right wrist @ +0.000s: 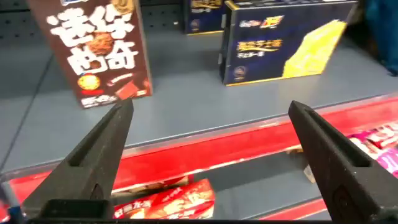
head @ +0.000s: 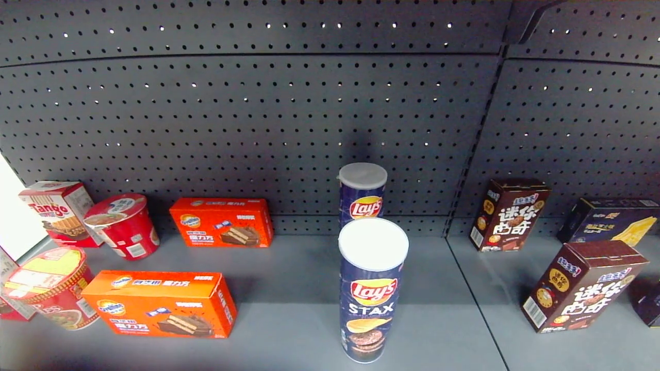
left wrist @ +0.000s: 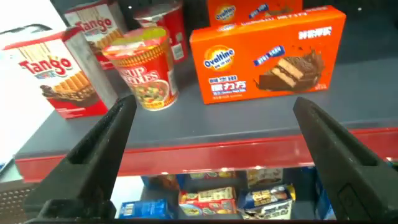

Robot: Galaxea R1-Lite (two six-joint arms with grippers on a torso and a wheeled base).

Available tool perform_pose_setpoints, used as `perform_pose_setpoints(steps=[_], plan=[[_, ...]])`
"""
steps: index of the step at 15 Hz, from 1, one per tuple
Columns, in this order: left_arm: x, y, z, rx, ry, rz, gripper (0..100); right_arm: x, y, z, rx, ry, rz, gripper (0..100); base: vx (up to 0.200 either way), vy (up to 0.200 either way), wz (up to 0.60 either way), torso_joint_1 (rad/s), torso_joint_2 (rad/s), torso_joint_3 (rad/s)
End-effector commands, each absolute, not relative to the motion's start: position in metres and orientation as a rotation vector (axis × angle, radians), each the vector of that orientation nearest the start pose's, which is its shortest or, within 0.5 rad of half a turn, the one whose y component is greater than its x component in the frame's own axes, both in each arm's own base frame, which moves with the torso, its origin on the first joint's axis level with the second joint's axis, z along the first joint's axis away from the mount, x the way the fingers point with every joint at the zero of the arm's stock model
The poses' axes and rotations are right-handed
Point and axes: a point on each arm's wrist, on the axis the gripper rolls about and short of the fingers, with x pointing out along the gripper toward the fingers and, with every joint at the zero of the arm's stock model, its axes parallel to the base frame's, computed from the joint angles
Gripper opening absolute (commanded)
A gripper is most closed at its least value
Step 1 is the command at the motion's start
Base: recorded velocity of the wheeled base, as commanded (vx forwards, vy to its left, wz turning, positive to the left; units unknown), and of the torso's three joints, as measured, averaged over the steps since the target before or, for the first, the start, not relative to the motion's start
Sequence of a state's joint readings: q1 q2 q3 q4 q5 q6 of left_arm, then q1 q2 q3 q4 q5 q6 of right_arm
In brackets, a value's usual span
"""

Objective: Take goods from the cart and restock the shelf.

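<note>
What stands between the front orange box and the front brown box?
In the head view, the front blue chip can stands upright between the front orange box and the front brown box, touching neither.

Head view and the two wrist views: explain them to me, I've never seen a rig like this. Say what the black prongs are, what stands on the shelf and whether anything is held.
This is a two-armed robot facing a grey shelf. The head view looks down on it from a camera on the robot's head. On it are two chip cans, two orange boxes, two noodle cups, two wafer boxes, two brown snack boxes and two dark blue boxes. Each wrist view comes from a camera on one arm. The black prongs belong to the left gripper and the right gripper. Both are open and hold nothing.
</note>
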State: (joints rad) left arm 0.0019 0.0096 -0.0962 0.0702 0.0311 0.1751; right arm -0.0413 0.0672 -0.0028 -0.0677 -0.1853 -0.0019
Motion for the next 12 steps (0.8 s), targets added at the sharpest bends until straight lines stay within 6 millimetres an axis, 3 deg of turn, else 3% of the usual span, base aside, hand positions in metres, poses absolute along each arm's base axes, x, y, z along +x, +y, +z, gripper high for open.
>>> perform_pose_setpoints(steps=[1, 7, 12], plan=[[-0.028, 0.0, 0.087, 0.17, 0.006, 0.02, 100, -0.021, 0.0, 0.08, -0.012, -0.02, -0.011, 100, 0.0, 0.0, 0.0, 0.0, 0.0, 0.0], [-0.023, -0.003, 0.077, 0.126, -0.014, -0.128, 100, -0.023, 0.0, 0.076, 0.001, -0.006, 0.014, 100, 0.0, 0.0, 0.0, 0.0, 0.0, 0.0], [-0.023, -0.002, 0.076, 0.112, -0.004, -0.118, 100, -0.023, 0.0, 0.076, 0.001, -0.006, 0.014, 100, 0.0, 0.0, 0.0, 0.0, 0.0, 0.0]])
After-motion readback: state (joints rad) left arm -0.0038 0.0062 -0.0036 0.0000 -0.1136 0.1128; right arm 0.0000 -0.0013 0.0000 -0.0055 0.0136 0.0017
